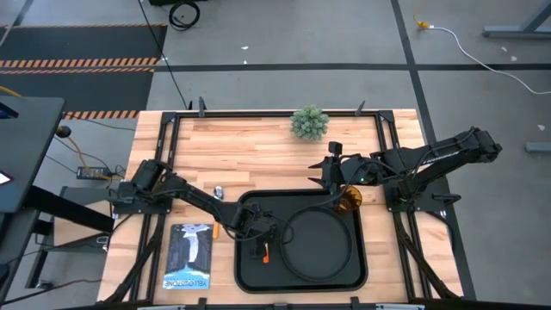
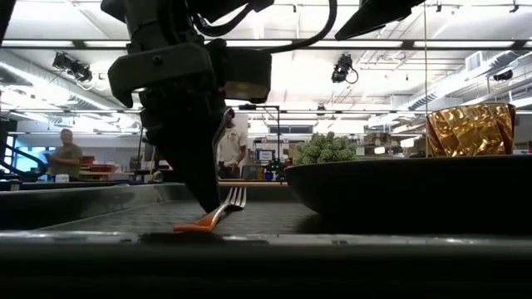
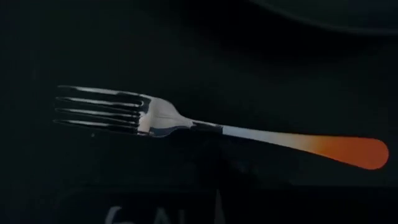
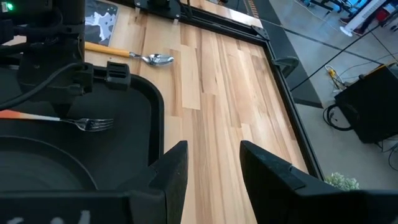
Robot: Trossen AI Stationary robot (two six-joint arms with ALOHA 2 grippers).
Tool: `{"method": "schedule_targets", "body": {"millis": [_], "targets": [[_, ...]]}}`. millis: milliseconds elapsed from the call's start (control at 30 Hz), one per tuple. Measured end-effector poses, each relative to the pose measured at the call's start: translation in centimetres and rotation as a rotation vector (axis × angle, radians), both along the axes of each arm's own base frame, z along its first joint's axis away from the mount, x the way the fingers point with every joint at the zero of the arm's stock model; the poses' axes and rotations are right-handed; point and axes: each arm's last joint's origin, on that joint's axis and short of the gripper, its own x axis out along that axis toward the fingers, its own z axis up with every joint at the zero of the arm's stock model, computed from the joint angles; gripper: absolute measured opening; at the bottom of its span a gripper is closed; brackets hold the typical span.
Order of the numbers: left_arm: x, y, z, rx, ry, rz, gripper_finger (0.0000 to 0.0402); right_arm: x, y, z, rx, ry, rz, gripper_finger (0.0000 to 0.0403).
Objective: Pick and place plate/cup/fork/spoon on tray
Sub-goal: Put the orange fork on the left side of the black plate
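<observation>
The black tray (image 1: 245,280) lies at the table's near middle, with the round black plate (image 1: 323,245) on its right half. The fork (image 3: 217,127) lies on the tray floor left of the plate, its handle end down and its tines raised a little (image 2: 237,198). My left gripper (image 1: 256,231) is shut on the fork's neck. The spoon (image 4: 149,59) lies on the wood left of the tray. The amber cup (image 1: 349,200) stands at the tray's far right corner; its base is hidden. My right gripper (image 4: 214,168) is open and empty over the wood beyond the tray.
A small green plant (image 1: 310,123) stands at the table's far middle. A dark booklet (image 1: 189,256) lies at the near left beside the tray. Bare wood lies between the plant and the tray. People stand in the room beyond the table (image 2: 66,154).
</observation>
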Motion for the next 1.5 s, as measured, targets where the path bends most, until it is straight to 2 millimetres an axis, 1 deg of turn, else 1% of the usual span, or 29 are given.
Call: {"method": "schedule_targets", "body": {"millis": [200, 400, 733, 900, 1167, 1433, 1500], "targets": [[0.2, -0.1, 0.1, -0.009, -0.024, 0.006, 0.0007, 0.0, 0.0, 0.0, 0.0, 0.0, 0.0, 0.0153], [0.0, -0.1, 0.0, -0.057, 0.015, -0.014, 0.0007, 0.0, 0.0, 0.0, 0.0, 0.0, 0.0, 0.0153], [-0.3, -1.6, 0.1, -0.138, 0.019, -0.038, 0.0007, 0.0, 0.0, 0.0, 0.0, 0.0, 0.0, 0.0153], [-0.2, -2.4, 0.3, -0.175, -0.021, -0.057, 0.0007, 0.0, 0.0, 0.0, 0.0, -0.001, 0.0, 0.0153], [-0.2, -3.0, 0.4, -0.267, -0.011, -0.061, 0.0007, 0.0, 0.0, 0.0, 0.002, -0.004, 0.001, 0.0153], [-0.5, -4.2, 0.5, -0.286, -0.021, -0.081, 0.0007, 0.1, 0.1, 0.1, 0.015, -0.006, 0.021, 0.0153], [-0.4, -4.4, 0.2, -0.284, -0.025, -0.072, 0.0007, 0.1, 0.1, 0.1, 0.017, -0.008, 0.024, 0.0153]]}}
